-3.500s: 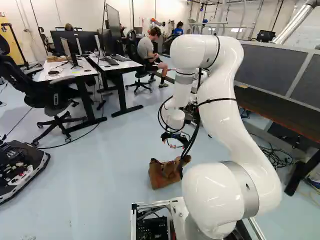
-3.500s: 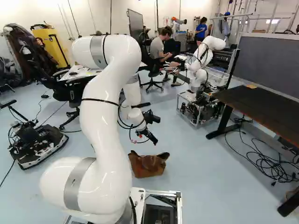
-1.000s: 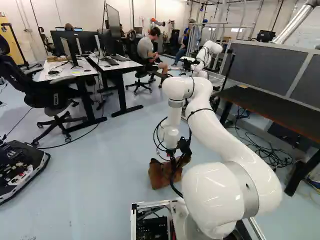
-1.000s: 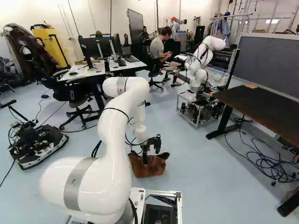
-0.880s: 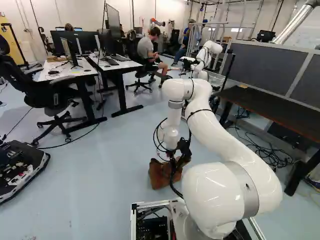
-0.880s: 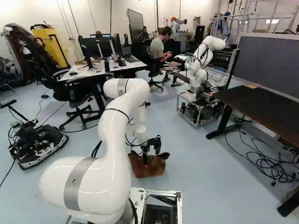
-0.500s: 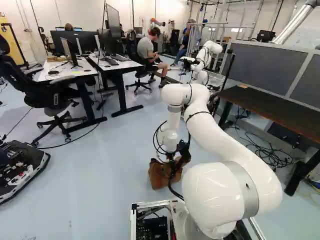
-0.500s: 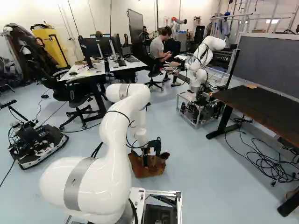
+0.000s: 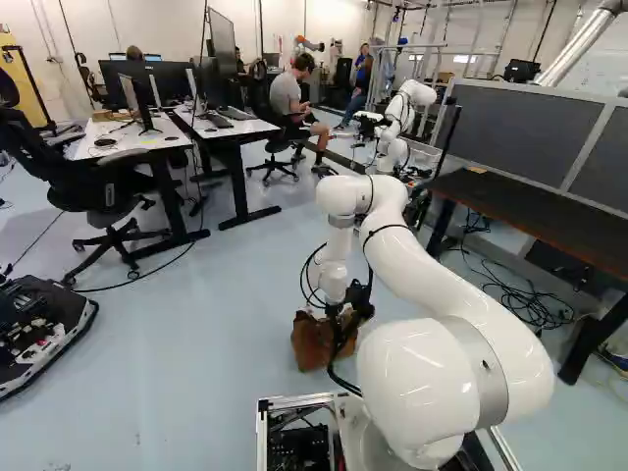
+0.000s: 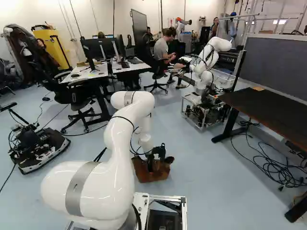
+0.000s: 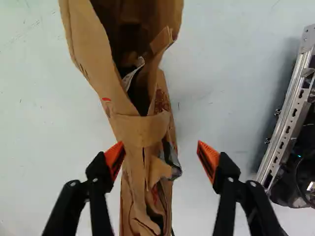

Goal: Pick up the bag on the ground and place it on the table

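Note:
In the right base view my gripper (image 10: 152, 166) is low over the brown paper bag (image 10: 146, 176), which stands on the floor. The left base view shows the bag (image 9: 312, 343) partly hidden behind the wrist and cables. Seen from the wrist, the gripper (image 11: 159, 143) has its orange-padded fingers on either side of the bag's narrow, folded part (image 11: 142, 130). One finger is at the bag's edge; a gap of floor separates the other from it, so the gripper is open. The bag's wider mouth lies ahead of the fingers. The dark-topped table (image 10: 273, 110) stands at the right of the right base view.
Another robot (image 10: 211, 62) stands beyond the bag, left of the table. Cables (image 10: 268, 163) lie under the table. A low black machine (image 10: 38, 148) is on the floor at the left of the right base view. Desks (image 9: 147, 132) and office chairs (image 9: 108, 196) stand farther back.
Since the earliest frames my arm has swung and come down from above the bag to around its upper part. Over the last second it has sunk a little more. The bag and base have not visibly moved.

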{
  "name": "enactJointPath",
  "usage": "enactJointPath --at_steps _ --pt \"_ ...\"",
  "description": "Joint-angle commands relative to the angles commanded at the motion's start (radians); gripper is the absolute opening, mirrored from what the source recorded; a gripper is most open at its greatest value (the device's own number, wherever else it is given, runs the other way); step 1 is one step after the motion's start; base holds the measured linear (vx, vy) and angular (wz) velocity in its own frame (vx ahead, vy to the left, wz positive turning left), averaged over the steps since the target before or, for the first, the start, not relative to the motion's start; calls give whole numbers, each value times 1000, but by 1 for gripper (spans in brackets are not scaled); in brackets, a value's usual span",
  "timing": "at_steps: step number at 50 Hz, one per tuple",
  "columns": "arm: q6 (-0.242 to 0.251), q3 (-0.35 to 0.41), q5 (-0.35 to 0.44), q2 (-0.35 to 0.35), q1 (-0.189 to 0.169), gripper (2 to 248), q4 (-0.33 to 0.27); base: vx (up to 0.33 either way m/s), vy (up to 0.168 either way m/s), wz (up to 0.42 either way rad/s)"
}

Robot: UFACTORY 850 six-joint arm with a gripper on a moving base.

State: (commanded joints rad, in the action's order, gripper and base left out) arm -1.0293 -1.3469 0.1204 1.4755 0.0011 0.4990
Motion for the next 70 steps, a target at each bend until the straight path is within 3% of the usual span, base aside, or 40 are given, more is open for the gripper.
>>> enactJointPath --at_steps 4,5,9,10,14,15,19,20,25,26,38,70 --pt "0 -1 0 1 0 197 0 0 0 0" --pt "0 -1 0 1 0 160 0 0 0 0" --pt "0 -1 0 1 0 160 0 0 0 0" --pt "0 -1 0 1 0 121 0 0 0 0" --pt "0 -1 0 1 0 121 0 0 0 0" --pt "0 -1 0 1 0 84 0 0 0 0" --pt "0 -1 0 1 0 84 0 0 0 0" --pt "0 -1 0 1 0 47 0 0 0 0" --pt "0 -1 0 1 0 47 0 0 0 0" --pt "0 -1 0 1 0 21 0 0 0 0" --pt "0 11 0 -11 0 21 0 0 0 0" --pt "0 119 0 -131 0 21 -4 0 0 0"
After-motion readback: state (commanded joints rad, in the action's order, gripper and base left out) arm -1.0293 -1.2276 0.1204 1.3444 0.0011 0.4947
